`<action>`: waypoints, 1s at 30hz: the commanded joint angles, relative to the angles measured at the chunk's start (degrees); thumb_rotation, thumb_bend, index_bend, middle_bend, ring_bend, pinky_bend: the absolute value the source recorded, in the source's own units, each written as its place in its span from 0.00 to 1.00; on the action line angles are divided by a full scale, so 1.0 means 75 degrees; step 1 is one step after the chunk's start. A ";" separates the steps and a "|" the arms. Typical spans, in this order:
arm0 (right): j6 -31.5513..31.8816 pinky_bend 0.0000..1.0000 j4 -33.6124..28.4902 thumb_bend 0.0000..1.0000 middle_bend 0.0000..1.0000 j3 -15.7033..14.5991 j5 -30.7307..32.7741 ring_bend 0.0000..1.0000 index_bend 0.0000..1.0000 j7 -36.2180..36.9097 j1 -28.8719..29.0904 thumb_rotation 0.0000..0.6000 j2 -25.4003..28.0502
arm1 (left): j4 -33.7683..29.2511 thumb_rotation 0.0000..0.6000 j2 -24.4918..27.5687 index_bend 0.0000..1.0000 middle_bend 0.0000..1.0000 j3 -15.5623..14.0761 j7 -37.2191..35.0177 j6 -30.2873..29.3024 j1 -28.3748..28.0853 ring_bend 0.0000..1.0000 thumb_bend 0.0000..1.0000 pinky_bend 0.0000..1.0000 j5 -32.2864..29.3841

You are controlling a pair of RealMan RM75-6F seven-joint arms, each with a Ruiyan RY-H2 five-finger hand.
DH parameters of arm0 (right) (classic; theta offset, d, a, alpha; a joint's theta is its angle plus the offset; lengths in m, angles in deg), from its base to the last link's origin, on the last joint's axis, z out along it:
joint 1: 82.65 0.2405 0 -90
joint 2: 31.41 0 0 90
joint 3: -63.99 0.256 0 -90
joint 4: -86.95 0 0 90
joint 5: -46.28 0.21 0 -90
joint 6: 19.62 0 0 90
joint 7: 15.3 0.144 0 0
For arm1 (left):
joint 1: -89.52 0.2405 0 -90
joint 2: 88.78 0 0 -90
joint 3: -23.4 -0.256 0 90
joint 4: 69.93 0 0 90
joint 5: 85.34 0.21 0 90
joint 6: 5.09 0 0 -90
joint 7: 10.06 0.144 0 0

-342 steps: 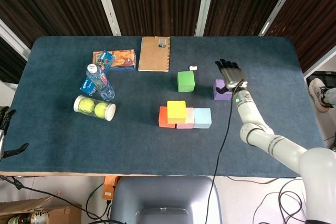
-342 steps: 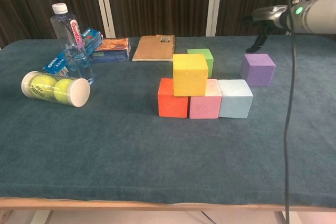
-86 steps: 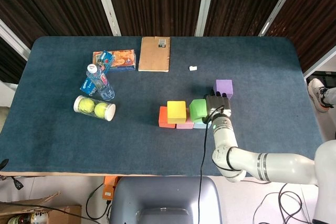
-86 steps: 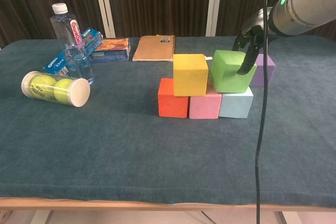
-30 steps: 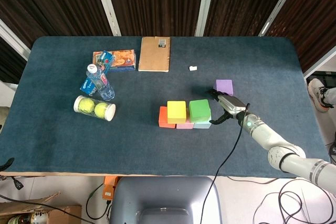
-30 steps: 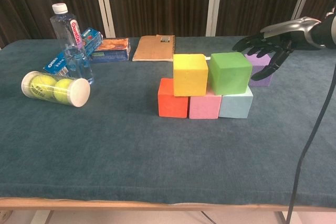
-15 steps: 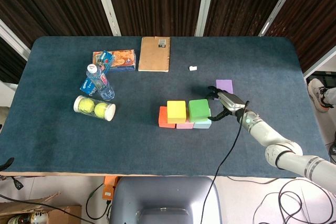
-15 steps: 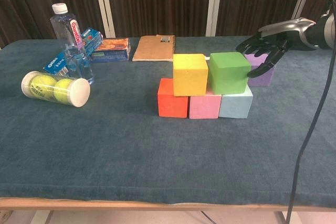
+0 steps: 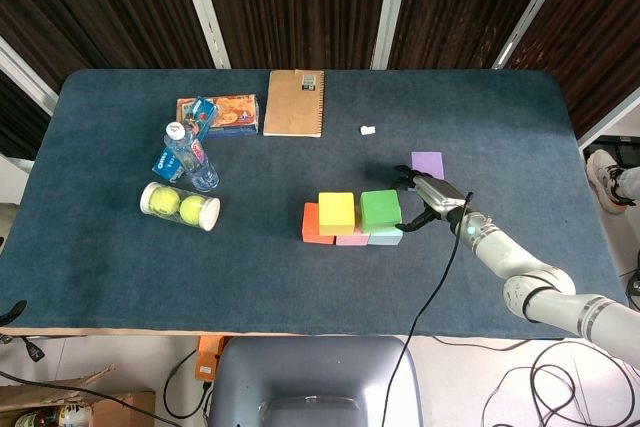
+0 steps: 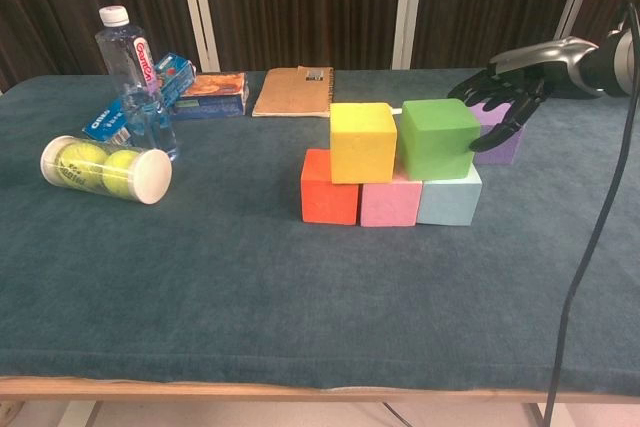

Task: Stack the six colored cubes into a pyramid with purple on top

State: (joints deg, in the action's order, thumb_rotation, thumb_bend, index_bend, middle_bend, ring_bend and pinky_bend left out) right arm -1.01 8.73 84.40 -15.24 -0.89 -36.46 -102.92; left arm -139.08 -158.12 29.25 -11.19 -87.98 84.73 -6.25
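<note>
An orange cube [image 9: 312,225], a pink cube [image 9: 352,238] and a light blue cube [image 9: 388,237] form a row on the table. On top sit a yellow cube [image 9: 336,210] and a green cube [image 9: 380,208], side by side. The purple cube [image 9: 427,163] stands alone on the cloth behind and to the right. My right hand [image 9: 425,199] hovers between the green and purple cubes, fingers spread and holding nothing. In the chest view its fingertips [image 10: 484,139] come close to the right face of the green cube [image 10: 438,138]; contact is unclear. My left hand is just visible at the left edge of the head view.
A water bottle [image 9: 190,159], a tube of tennis balls [image 9: 180,206], a snack packet [image 9: 217,112] and a brown notebook [image 9: 295,102] lie at the back left. A small white scrap [image 9: 367,130] sits behind the stack. A black cable hangs from my right arm.
The green cube went from the table onto the pink and blue cubes and was let go. In the last second my right hand drew in slightly toward the green cube.
</note>
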 commanded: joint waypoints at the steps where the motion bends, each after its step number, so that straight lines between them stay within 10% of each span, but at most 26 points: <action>1: 0.0200 0.00 0.0012 0.14 0.00 -0.0058 0.0043 0.00 0.56 0.0095 -0.0009 1.00 -0.0037 | 0.0004 0.96 -0.0004 0.11 0.05 -0.0003 -0.0003 0.0006 -0.0005 0.00 0.16 0.09 0.0005; 30: 0.1067 0.00 -0.0940 0.14 0.01 -0.0885 0.1638 0.00 0.61 -0.0275 0.0275 1.00 0.0453 | 0.0215 0.96 -0.0022 0.11 0.05 -0.0050 -0.0298 -0.0035 0.0014 0.00 0.16 0.09 0.0111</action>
State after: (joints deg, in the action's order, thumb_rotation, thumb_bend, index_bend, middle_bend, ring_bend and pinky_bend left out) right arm 7.00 1.62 77.80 -2.97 -2.99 -34.46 -99.46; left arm -137.47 -158.28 28.86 -13.43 -88.25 84.83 -5.41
